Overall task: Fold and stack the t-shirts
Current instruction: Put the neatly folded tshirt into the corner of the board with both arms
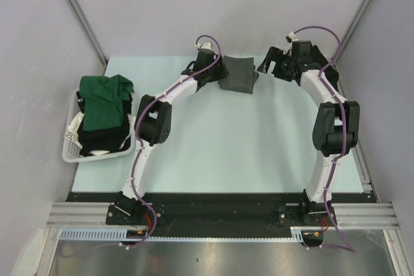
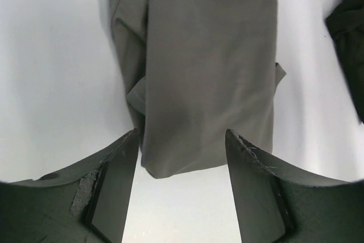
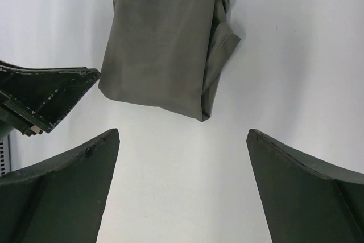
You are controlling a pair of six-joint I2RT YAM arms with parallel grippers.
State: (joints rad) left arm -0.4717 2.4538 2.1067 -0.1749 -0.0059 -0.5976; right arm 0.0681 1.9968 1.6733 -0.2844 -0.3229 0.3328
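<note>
Left gripper (image 2: 182, 140) jaws spread, empty, by left edge of folded charcoal grey cloth t-shirt (image 1: 237, 74), far middle of table (image 1: 226, 153). Right gripper (image 3: 182, 135) spread wide, empty, alongside. Sleeve sticks out at side: suggest tucking before stacking. Green t-shirt (image 1: 103, 98), black t-shirt (image 1: 103, 139) in white slatted plastic basket (image 1: 71, 153).

pale blue-green table (image 1: 226, 153), white slatted plastic basket (image 1: 70, 150) on the table's left edge, grey walls (image 1: 162, 11) around the table, black base plate (image 1: 220, 206) at its near edge

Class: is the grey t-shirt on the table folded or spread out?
Folded: the grey t-shirt is a compact rectangle with layered edges.
</note>
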